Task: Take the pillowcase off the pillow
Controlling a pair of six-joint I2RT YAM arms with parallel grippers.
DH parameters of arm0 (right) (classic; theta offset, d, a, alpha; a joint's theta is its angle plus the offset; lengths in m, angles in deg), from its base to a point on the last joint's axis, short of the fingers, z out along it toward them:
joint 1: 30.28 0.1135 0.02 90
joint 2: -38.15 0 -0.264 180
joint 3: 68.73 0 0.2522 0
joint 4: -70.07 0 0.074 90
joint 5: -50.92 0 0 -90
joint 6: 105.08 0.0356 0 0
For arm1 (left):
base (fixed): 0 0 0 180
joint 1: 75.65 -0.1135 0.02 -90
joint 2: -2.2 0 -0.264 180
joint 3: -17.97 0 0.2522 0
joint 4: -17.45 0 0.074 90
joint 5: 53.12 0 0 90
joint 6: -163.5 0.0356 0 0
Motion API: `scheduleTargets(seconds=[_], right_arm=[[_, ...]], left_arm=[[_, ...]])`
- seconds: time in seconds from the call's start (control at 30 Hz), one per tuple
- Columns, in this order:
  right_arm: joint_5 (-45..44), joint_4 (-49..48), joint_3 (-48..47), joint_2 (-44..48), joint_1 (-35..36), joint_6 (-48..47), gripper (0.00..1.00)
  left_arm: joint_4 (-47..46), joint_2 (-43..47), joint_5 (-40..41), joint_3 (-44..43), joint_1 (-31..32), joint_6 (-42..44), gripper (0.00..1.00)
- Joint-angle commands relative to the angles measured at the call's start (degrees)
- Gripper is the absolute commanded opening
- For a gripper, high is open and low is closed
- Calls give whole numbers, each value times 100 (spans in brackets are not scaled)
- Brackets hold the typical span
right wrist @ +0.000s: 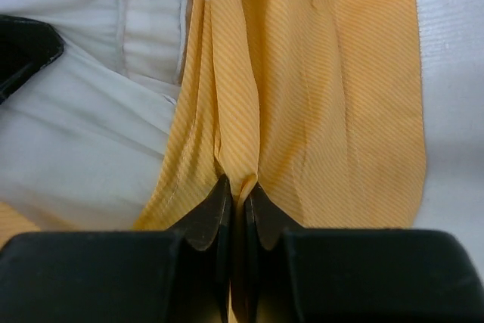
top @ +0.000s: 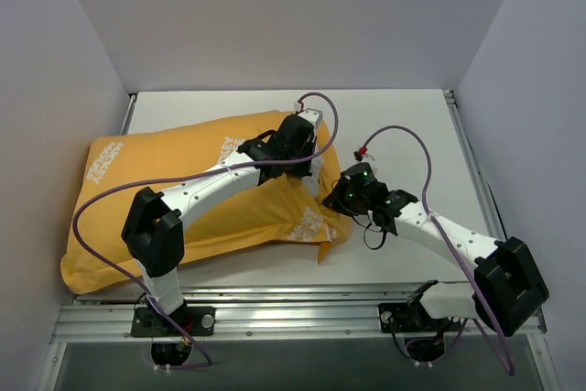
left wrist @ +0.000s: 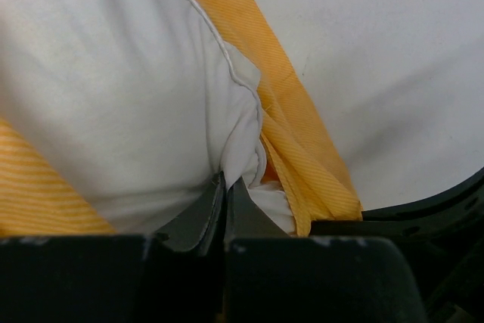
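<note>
The orange-yellow pillowcase [top: 174, 167] with white lettering lies across the left and middle of the table. The white pillow [left wrist: 106, 88] fills it and shows at its open right end. My left gripper [top: 299, 148] is at that open end, shut on a corner of the pillow [left wrist: 240, 158]. My right gripper [top: 341, 197] is just to the right, shut on a fold of the pillowcase edge [right wrist: 242, 111]. In the right wrist view the pillow [right wrist: 83, 141] lies left of the pinched orange fabric.
White walls close in the table on the left, back and right. Bare white tabletop [top: 403, 116] lies behind and right of the pillowcase. A metal rail [top: 275, 313] runs along the near edge by the arm bases.
</note>
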Motion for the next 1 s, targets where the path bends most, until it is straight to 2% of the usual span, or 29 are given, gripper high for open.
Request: scheduleTargets(seconds=[0.0,0.3,0.63,0.8,0.97], right_arm=[[-316,1298,844,213,-239,-139,0],[-457,1421,1575,672,-538,63,0],[-483,1693,1691,1041,-547,441,0],[-466,1860,1629,1190,-556,301,0],[-325,1729,1638,1146,-547,213,0]], left_arm=[[-487,261,720,-369,-577,102,2],[-364,287,904,-483,-1027,180,2],[-57,471,1185,-720,-1150,189,2],[-21,647,1045,-1010,-1238,-249,2],[-583,849,851,-1248,-1299,-978,2]])
